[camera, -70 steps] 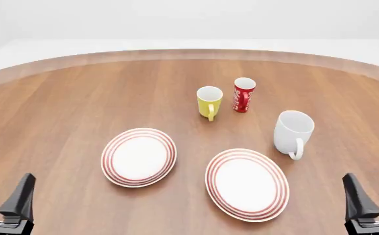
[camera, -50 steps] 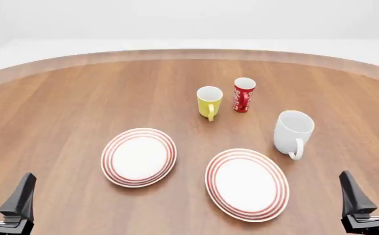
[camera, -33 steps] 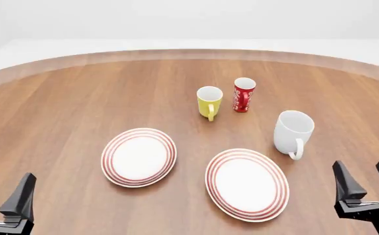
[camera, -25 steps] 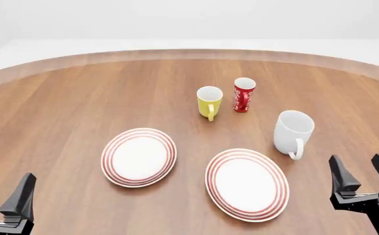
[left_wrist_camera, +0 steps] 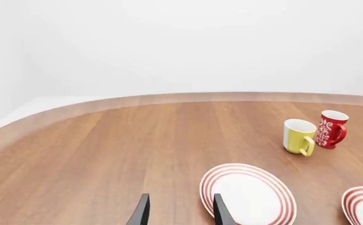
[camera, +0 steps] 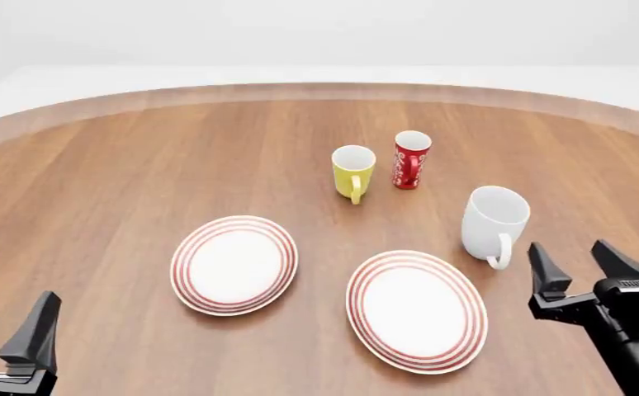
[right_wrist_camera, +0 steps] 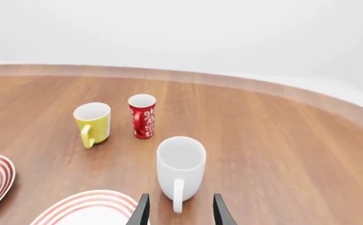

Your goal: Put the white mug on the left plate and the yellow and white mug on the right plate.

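Note:
The white mug (camera: 494,221) stands upright at the right of the table, its handle toward me; it also shows in the right wrist view (right_wrist_camera: 180,168). The yellow and white mug (camera: 352,172) stands farther back near the middle, also in the wrist views (left_wrist_camera: 299,136) (right_wrist_camera: 93,123). The left plate (camera: 234,264) and the right plate (camera: 417,309) lie bare in front. My right gripper (camera: 575,266) is open and empty, just right of and nearer than the white mug. My left gripper (camera: 6,334) is open and empty at the front left corner.
A slim red cup with white markings (camera: 411,159) stands upright just right of the yellow mug. The round wooden table's raised rim (camera: 319,89) curves across the back, with a white wall beyond.

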You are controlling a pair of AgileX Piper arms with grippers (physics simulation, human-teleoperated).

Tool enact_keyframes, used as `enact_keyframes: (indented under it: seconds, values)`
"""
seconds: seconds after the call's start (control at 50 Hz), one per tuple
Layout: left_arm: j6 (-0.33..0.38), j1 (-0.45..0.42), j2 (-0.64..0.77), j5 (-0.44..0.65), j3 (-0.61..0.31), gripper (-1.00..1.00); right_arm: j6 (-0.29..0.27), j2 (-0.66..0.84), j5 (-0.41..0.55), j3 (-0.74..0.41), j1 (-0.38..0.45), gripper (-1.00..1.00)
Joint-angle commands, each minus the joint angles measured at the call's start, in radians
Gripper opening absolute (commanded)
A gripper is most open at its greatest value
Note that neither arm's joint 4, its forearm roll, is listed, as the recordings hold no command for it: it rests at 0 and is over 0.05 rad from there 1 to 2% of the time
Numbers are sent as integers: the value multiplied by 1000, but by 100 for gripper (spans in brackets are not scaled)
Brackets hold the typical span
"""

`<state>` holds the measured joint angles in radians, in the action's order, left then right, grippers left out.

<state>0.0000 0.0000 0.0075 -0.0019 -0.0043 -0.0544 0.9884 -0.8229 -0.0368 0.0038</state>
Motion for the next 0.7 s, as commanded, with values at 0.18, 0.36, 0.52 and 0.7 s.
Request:
enact_keyframes:
  seconds: [0.18,0.36,0.52,0.7]
  values:
    - [0,0,0,0,0,100,-11,285,-198,-54,-13,100]
    - [0,0,0,0,0,100,-13,374,-250,-78,-11,100]
    - [0,0,0,0,0,100,-13,448,-285,-101,-11,100]
    - [0,0,0,0,0,100,-6,532,-314,-135,-8,100]
